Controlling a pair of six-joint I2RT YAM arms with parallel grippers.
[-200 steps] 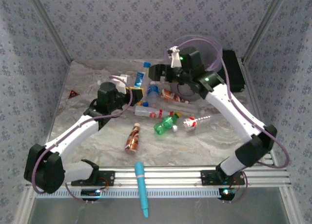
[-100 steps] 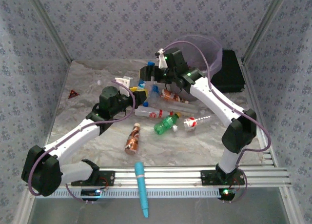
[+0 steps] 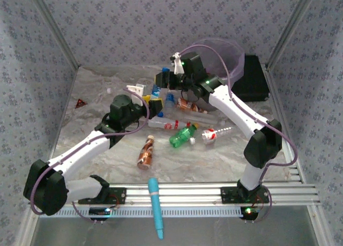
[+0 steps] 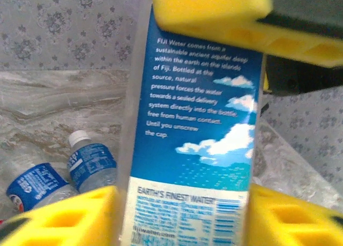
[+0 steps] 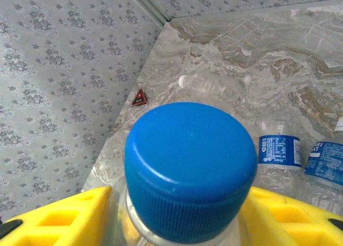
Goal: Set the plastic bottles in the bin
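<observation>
- The right tool (image 5: 182, 214) is drawn in narrow on the neck of a water bottle (image 4: 193, 123). Its yellow fingers (image 5: 59, 219) sit against both sides just under the blue cap (image 5: 190, 160).
- The left tool (image 4: 181, 203) flanks the lower label; whether it presses or stands just off, I cannot tell.
- The water bottle is off the bench (image 3: 96, 90), far middle, left of the purple bin (image 3: 233, 56).
- Other bottles (image 3: 184, 135) lie nearer on the bench.
</observation>
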